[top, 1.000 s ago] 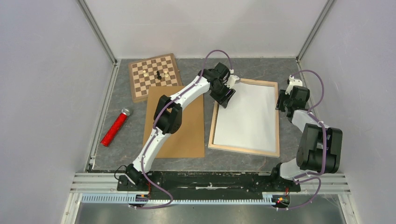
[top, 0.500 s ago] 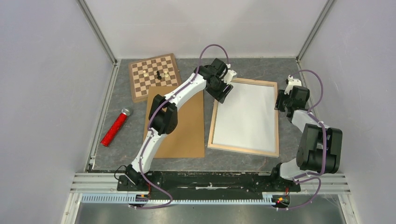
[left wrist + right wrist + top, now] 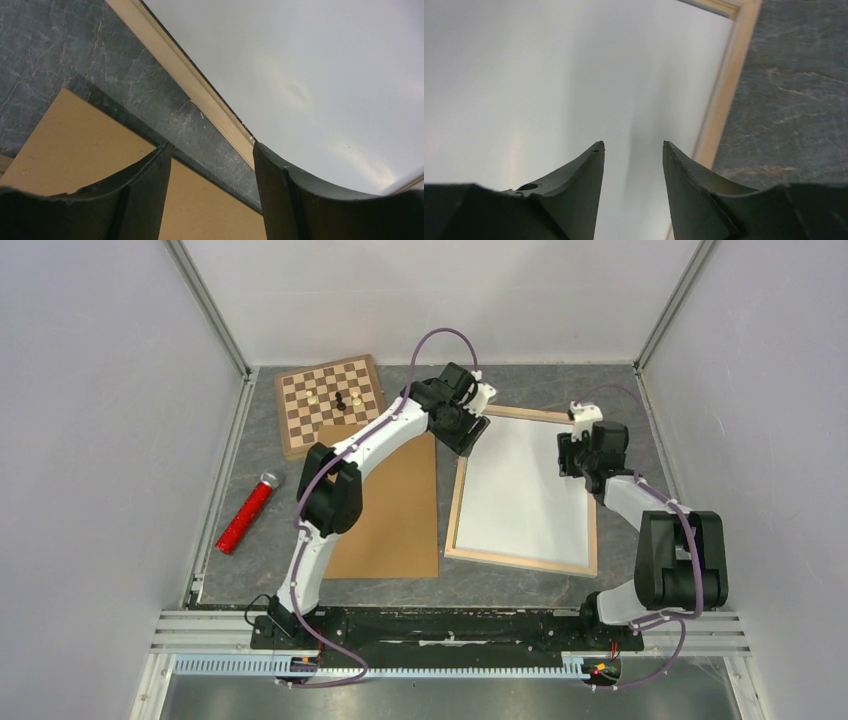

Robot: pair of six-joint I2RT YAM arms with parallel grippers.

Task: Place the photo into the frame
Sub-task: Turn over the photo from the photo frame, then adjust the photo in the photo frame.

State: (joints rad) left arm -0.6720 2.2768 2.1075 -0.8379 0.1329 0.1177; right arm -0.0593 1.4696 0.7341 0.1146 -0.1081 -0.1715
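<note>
The photo [image 3: 525, 490] lies white side up inside the frame [image 3: 522, 561]. The frame sits flat on the tabletop [image 3: 520, 380], at 3 o'clock from the brown board [image 3: 390, 520]. From above, the photo seems to fill the frame. I cannot tell if every edge has dropped all the way in.

The left claw [image 3: 466, 432] hangs over the frame's 11 o'clock corner. Its fingers [image 3: 150, 180] are partly apart and hold nothing. The wooden bar and a strip of tabletop show in the gap. The right claw [image 3: 574, 454] is over the photo, near the 1 o'clock corner. Its fingers [image 3: 579, 190] are partly apart and hold nothing too. Only white paper shows under them.

I think the job now is to make the photo sit flat in the frame. To do it well, each claw should come down softly. It should push with a fingertip just inside the wooden bar, not on the bar. Push a little, then go to the next corner. One claw can hold the frame so it does not slide while the other one pushes. Do not pinch the paper or drag hard across it, as it could bend or crease.
</note>
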